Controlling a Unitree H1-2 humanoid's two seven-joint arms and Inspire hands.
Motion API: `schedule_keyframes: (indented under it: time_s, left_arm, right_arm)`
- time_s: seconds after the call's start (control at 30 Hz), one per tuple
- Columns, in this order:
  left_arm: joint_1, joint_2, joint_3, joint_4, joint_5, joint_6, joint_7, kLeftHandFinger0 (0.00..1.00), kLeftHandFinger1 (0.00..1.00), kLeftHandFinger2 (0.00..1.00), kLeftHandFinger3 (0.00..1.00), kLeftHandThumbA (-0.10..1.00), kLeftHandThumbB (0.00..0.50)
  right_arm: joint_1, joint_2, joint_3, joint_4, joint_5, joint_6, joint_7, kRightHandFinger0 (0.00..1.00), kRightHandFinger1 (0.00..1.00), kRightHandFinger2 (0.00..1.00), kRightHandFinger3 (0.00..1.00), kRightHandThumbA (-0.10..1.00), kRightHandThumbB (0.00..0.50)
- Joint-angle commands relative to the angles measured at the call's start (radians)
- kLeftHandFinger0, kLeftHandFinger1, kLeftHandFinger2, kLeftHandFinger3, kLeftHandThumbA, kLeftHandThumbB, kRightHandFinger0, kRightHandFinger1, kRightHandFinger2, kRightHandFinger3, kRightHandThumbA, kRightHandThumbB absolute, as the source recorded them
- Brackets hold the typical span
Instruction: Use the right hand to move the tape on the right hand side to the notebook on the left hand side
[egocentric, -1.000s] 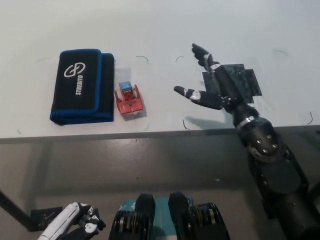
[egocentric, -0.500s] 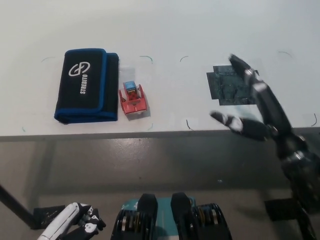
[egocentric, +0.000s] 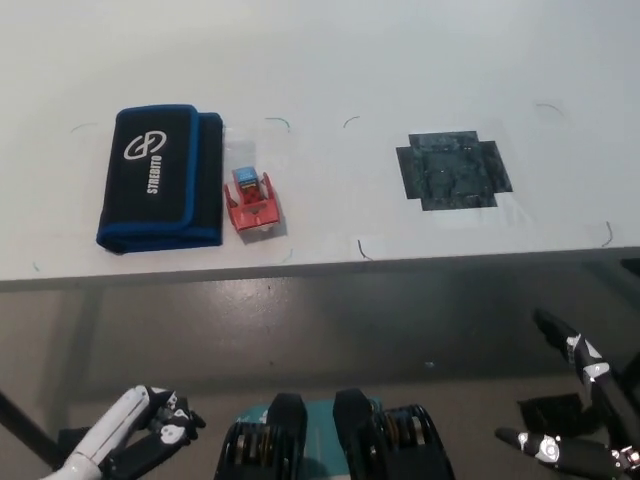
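The black notebook (egocentric: 158, 178) with a blue border and a white logo lies at the left of the white table (egocentric: 330, 70). A small red tape dispenser (egocentric: 250, 200) with a blue top sits on the table just right of the notebook, close beside its edge. My black right hand (egocentric: 575, 425) hangs open at the bottom right, below the table's front edge, far from the tape and holding nothing. My white left hand (egocentric: 145, 432) rests at the lower left, also below the table, with nothing in it.
A dark cross-shaped patch (egocentric: 452, 172) marks the table's right side. Thin pen arcs are drawn around it and around the tape. The table's front edge (egocentric: 320, 268) runs across the middle of the picture, with grey floor below it.
My right hand has drawn back from above the dark patch, off the table, down to the bottom right corner. The picture shifted slightly; tape and notebook stay put.
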Motion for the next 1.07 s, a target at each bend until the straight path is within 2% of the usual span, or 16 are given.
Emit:
schedule_keyframes:
  time_s: [0.0,0.07,0.13,0.2,0.23,0.27,0.33,0.37,0.5,0.57,0.6,0.63,0.7,0.8,0.9,1.03]
  left_arm:
    - [0.012,-0.010,0.042,-0.010,-0.019,-0.077,0.046,0.41,0.44,0.52,0.60,0.54,0.029]
    - [0.025,-0.027,0.053,-0.009,-0.028,-0.089,0.053,0.41,0.45,0.55,0.65,0.58,0.029]
    - [0.046,-0.046,0.063,-0.014,-0.029,-0.109,0.060,0.41,0.45,0.57,0.67,0.58,0.027]
    - [0.065,-0.062,0.075,-0.007,-0.035,-0.157,0.074,0.44,0.51,0.65,0.72,0.63,0.039]
    - [0.065,-0.067,0.079,-0.002,-0.039,-0.170,0.076,0.44,0.51,0.66,0.72,0.64,0.042]
    - [0.067,-0.075,0.086,0.005,-0.044,-0.199,0.081,0.47,0.57,0.69,0.75,0.71,0.079]
    - [0.071,-0.087,0.095,0.008,-0.058,-0.221,0.085,0.50,0.60,0.70,0.76,0.74,0.111]
    - [0.071,-0.096,0.105,0.014,-0.067,-0.246,0.093,0.52,0.63,0.71,0.77,0.77,0.148]
    - [0.066,-0.127,0.134,0.031,-0.092,-0.308,0.110,0.57,0.68,0.77,0.80,0.77,0.167]
    - [0.067,-0.141,0.147,0.036,-0.104,-0.333,0.117,0.66,0.82,0.90,0.85,0.79,0.181]
    - [0.066,-0.144,0.151,0.038,-0.104,-0.338,0.115,0.66,0.82,0.90,0.86,0.80,0.181]
    - [0.067,-0.156,0.161,0.038,-0.099,-0.347,0.126,0.75,0.89,0.96,0.89,0.79,0.190]
    - [0.067,-0.166,0.171,0.041,-0.113,-0.352,0.123,0.82,0.96,1.00,0.95,0.78,0.207]
    - [0.073,-0.174,0.178,0.046,-0.126,-0.353,0.116,0.85,1.00,1.00,1.00,0.80,0.219]
    - [0.078,-0.172,0.176,0.040,-0.110,-0.345,0.114,0.83,0.98,1.00,1.00,0.86,0.222]
    - [0.079,-0.174,0.178,0.039,-0.114,-0.339,0.113,0.81,0.96,1.00,1.00,0.83,0.201]
  right_arm:
    - [-0.039,0.035,0.000,0.014,-0.054,-0.045,-0.036,1.00,1.00,1.00,1.00,1.00,0.092]
    - [-0.041,0.039,0.004,0.047,-0.089,-0.088,-0.045,1.00,1.00,1.00,1.00,1.00,0.065]
    - [-0.034,0.032,0.012,0.068,-0.128,-0.105,-0.042,1.00,1.00,1.00,1.00,1.00,0.085]
    - [-0.038,0.025,0.025,0.088,-0.195,-0.101,-0.052,1.00,1.00,1.00,1.00,1.00,0.110]
    - [-0.043,0.023,0.027,0.093,-0.204,-0.099,-0.053,1.00,1.00,1.00,1.00,1.00,0.110]
    - [-0.050,0.022,0.027,0.109,-0.214,-0.105,-0.059,1.00,1.00,1.00,1.00,1.00,0.100]
    - [-0.051,0.019,0.023,0.116,-0.227,-0.102,-0.063,1.00,1.00,1.00,1.00,1.00,0.109]
    - [-0.055,0.019,0.019,0.126,-0.230,-0.111,-0.070,1.00,1.00,1.00,1.00,1.00,0.112]
    - [-0.067,0.014,0.005,0.126,-0.233,-0.111,-0.076,1.00,1.00,1.00,1.00,1.00,0.111]
    - [-0.069,0.007,-0.001,0.132,-0.252,-0.118,-0.084,1.00,1.00,1.00,1.00,1.00,0.093]
    - [-0.069,0.007,-0.002,0.133,-0.255,-0.119,-0.085,1.00,1.00,1.00,1.00,1.00,0.092]
    - [-0.071,0.006,-0.006,0.142,-0.229,-0.126,-0.078,1.00,1.00,1.00,1.00,0.95,0.099]
    - [-0.072,0.006,-0.007,0.145,-0.235,-0.126,-0.081,1.00,1.00,1.00,1.00,0.93,0.105]
    - [-0.073,0.001,-0.006,0.147,-0.248,-0.125,-0.082,1.00,1.00,1.00,1.00,0.91,0.100]
    - [-0.070,-0.006,-0.005,0.136,-0.260,-0.109,-0.075,1.00,1.00,1.00,1.00,0.92,0.099]
    - [-0.070,-0.005,-0.007,0.143,-0.261,-0.125,-0.083,1.00,1.00,1.00,1.00,0.91,0.092]
